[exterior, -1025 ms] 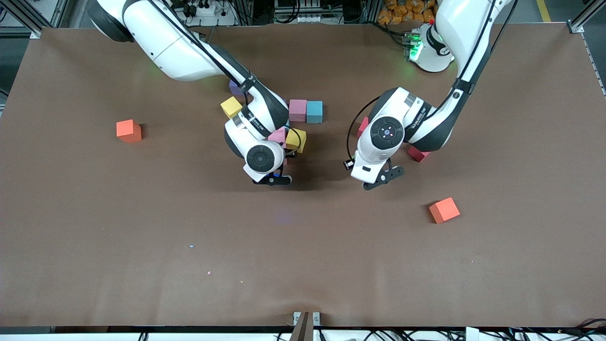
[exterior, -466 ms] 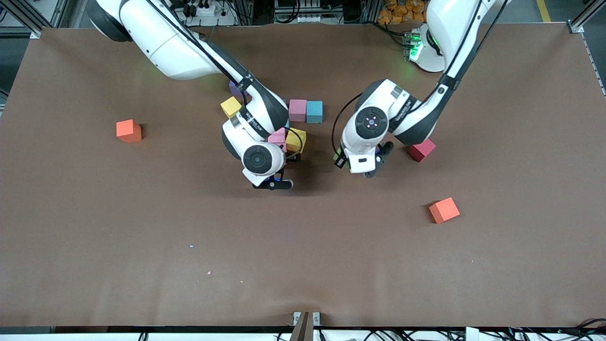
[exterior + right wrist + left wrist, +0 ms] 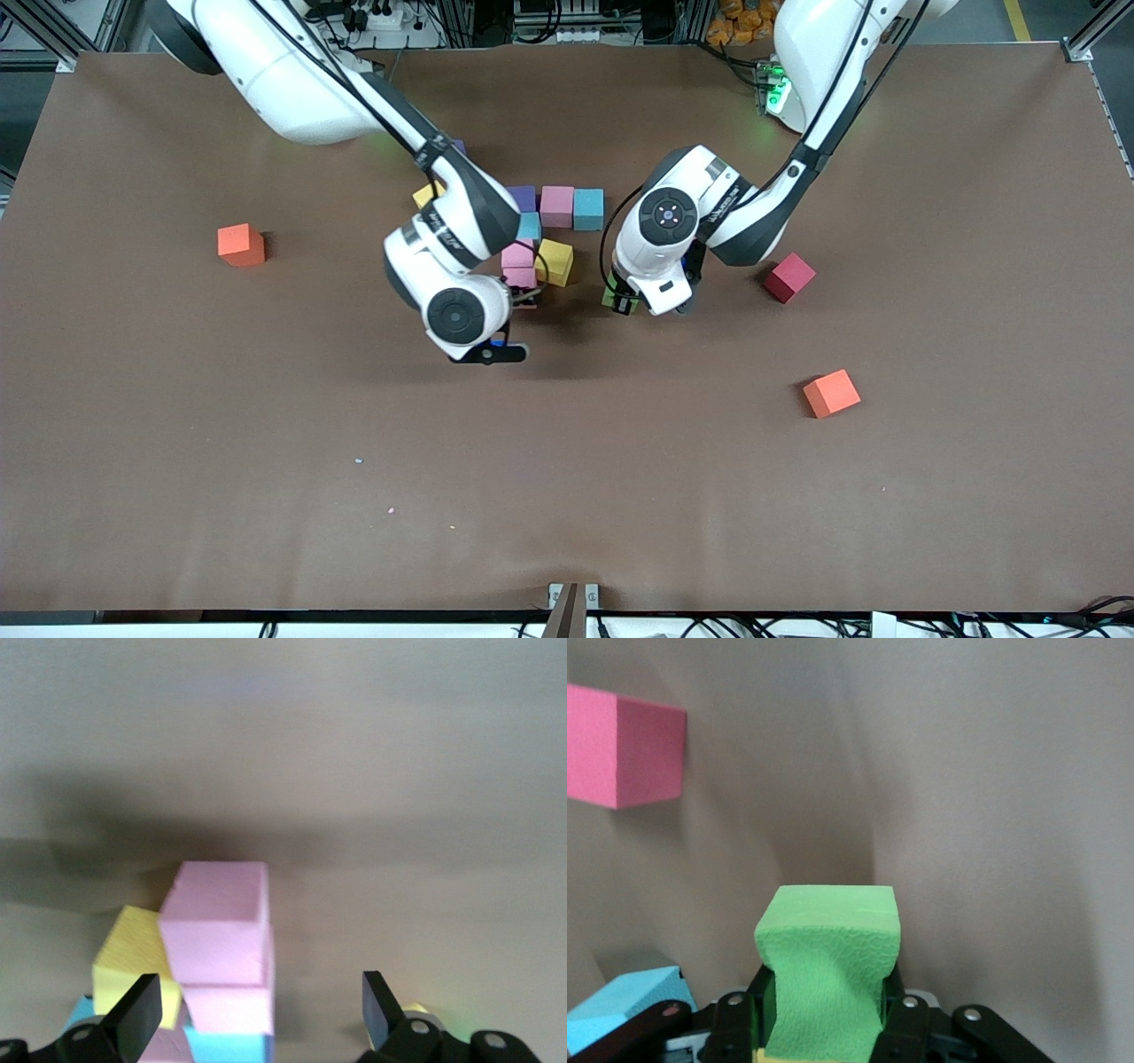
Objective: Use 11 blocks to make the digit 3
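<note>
**Green cube carried in toward a half-built 3**

The left gripper [image 3: 824, 1028] pinches the green block [image 3: 827, 979] between its fingers [image 3: 899, 1023], the foam visibly squeezed in at the waist, a sign of how soft these cubes are. In the front view it hangs low beside the growing figure, toward the left arm's end of the bench [image 3: 266, 496]; I judge the cube is held this way so it can be set down flush against a neighbour.

The right gripper [image 3: 257, 1014] has its fingers spread wide with nothing between them, rising away from the cluster. A pink block [image 3: 217, 926] lies just ahead of its fingertips, with a yellow block [image 3: 128, 961] touching it; that fits a fresh release.

The digit is unfinished: a row of purple [image 3: 523, 197], pink [image 3: 557, 206] and blue [image 3: 588, 209] cubes, with more cubes touching below. A crimson block [image 3: 788, 276] sits loose, well apart from the left fingers. Two orange cubes [image 3: 831, 393] lie far off, unused.
</note>
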Robot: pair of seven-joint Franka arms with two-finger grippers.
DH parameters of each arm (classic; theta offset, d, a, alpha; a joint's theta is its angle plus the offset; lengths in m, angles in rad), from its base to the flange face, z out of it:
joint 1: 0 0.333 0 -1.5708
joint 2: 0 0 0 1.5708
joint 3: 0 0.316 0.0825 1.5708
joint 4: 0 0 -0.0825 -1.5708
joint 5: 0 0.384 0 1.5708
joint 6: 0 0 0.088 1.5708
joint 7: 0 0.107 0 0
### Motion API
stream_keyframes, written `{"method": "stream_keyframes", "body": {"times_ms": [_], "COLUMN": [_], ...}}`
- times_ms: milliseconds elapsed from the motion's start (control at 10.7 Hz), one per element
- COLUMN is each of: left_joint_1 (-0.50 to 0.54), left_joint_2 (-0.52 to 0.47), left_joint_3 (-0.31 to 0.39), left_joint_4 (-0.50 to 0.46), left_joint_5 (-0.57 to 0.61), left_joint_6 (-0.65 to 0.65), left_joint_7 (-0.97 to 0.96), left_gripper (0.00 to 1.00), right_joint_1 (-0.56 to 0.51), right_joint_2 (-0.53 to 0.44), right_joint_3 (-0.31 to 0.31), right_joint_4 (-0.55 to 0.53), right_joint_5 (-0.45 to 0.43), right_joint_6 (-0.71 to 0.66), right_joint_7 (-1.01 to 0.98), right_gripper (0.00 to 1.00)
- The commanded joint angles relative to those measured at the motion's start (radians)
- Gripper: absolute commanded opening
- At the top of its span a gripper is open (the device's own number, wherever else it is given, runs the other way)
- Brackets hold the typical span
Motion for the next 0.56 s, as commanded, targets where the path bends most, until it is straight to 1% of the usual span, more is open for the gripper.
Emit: {"method": "stream_keyframes", "body": {"times_ms": [0,186,280,373,466], "left_joint_1": [-0.011,-0.052,-0.059,-0.062,-0.08], "left_joint_2": [0.017,0.03,0.037,0.046,0.06], "left_joint_3": [0.005,0.009,0.009,0.009,0.011], "left_joint_4": [0.002,0.002,0.003,0.006,0.009], "left_joint_5": [-0.004,0.001,0.005,0.005,0.008], "left_joint_6": [0.02,0.023,0.023,0.025,0.025], "left_joint_7": [-0.088,-0.132,-0.132,-0.135,-0.154], "left_gripper": [0.0,0.0,0.0,0.0,0.0], "right_joint_1": [-0.026,-0.029,-0.031,-0.031,-0.034], "right_joint_2": [-0.068,-0.157,-0.213,-0.282,-0.339], "right_joint_3": [-0.012,-0.004,0.008,0.011,0.028], "right_joint_4": [-0.056,-0.215,-0.322,-0.45,-0.569], "right_joint_5": [-0.004,-0.005,-0.007,-0.007,-0.007], "right_joint_6": [-0.084,-0.042,0.004,0.076,0.142], "right_joint_7": [-0.036,-0.053,-0.104,-0.166,-0.197], "right_gripper": [1.0,1.0,1.0,1.0,1.0]}}
